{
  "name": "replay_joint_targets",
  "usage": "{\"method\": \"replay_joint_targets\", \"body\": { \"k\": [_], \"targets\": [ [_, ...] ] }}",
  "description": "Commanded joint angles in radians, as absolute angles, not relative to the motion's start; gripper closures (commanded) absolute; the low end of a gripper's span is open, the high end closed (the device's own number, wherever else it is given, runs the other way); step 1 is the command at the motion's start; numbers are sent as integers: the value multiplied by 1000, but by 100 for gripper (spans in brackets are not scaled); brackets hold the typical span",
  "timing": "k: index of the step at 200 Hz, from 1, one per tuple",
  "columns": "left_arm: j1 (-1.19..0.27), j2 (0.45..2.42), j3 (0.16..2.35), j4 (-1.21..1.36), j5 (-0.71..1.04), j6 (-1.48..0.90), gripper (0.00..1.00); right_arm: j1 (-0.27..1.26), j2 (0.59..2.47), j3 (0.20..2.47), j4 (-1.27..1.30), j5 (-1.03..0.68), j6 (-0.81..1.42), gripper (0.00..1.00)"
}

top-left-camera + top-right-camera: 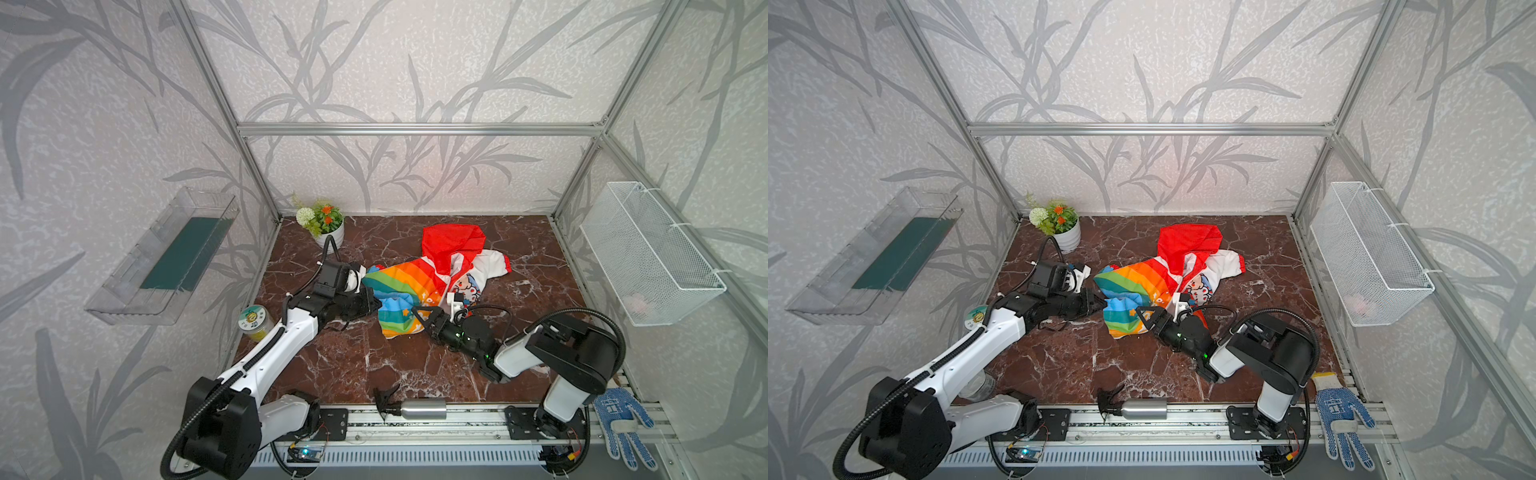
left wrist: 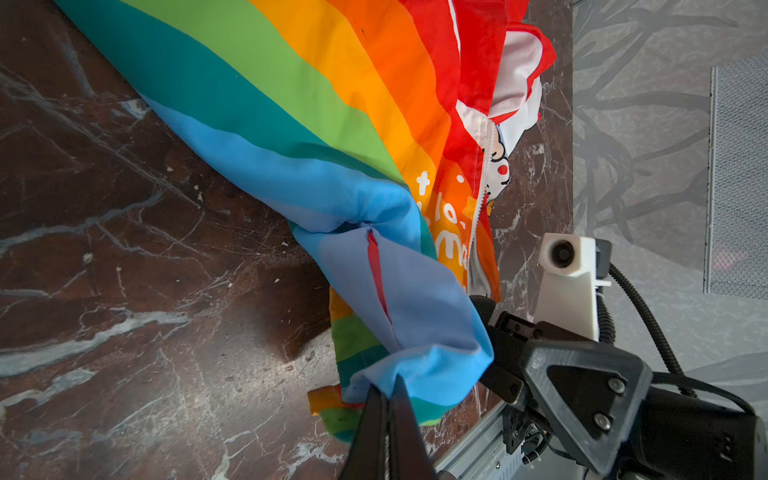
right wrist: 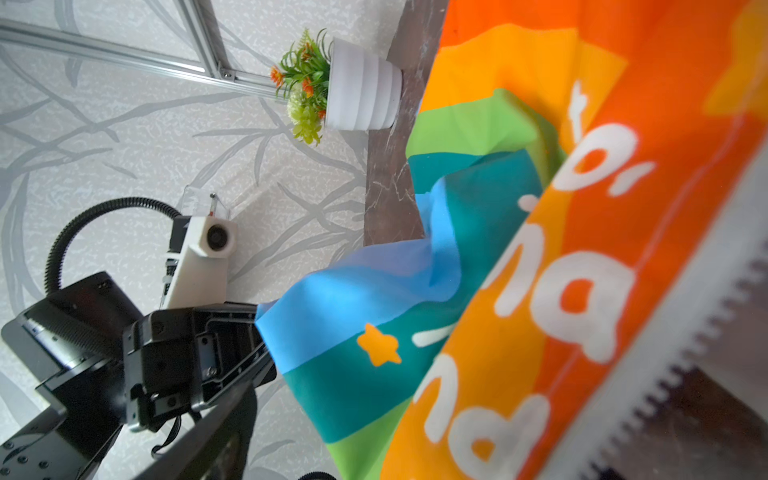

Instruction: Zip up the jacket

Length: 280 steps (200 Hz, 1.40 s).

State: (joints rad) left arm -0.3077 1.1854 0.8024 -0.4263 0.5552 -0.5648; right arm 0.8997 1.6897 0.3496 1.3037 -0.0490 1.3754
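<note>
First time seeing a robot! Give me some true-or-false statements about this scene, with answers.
1. The jacket has a red hood. True.
2. The left gripper is open. False: it is shut on the jacket's blue fabric.
3. A potted plant stands in a back corner. True.
4. The metal bottle stands upright. False: it lies on its side at the front edge.
5. The glove lies on the jacket. False: it lies well apart, at the front right corner.

One jacket [image 1: 399,282], one potted plant [image 1: 322,220], one jar [image 1: 253,322], one bottle [image 1: 422,409], one glove [image 1: 619,419], two baskets [image 1: 640,232].
</note>
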Motion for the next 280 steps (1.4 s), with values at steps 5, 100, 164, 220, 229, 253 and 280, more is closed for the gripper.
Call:
{"method": "replay_joint_targets", "body": {
  "k": [5, 100, 164, 220, 229, 253, 280],
  "targets": [
    [-300, 1183, 793, -414, 568, -573, 100, 935, 1561, 369, 1206, -32, 1318, 11],
    [-293, 1181, 786, -393, 578, -600, 100, 972, 1537, 439, 1090, -65, 1282, 44],
    [-249, 1214, 772, -390, 618, -675, 100, 1048, 1560, 447, 1182, -58, 1225, 46],
    [-238, 1210, 736, -405, 639, -724, 100, 1040, 1555, 412, 1169, 68, 1220, 93],
    [-237, 1205, 717, -395, 640, -735, 100, 1030, 1540, 409, 1133, 84, 1220, 96],
    [-230, 1198, 673, -363, 634, -763, 100, 965, 1501, 441, 992, 76, 1196, 100],
    [-203, 1205, 663, -355, 621, -776, 100, 901, 1467, 486, 830, 80, 1201, 100]
  ]
}}
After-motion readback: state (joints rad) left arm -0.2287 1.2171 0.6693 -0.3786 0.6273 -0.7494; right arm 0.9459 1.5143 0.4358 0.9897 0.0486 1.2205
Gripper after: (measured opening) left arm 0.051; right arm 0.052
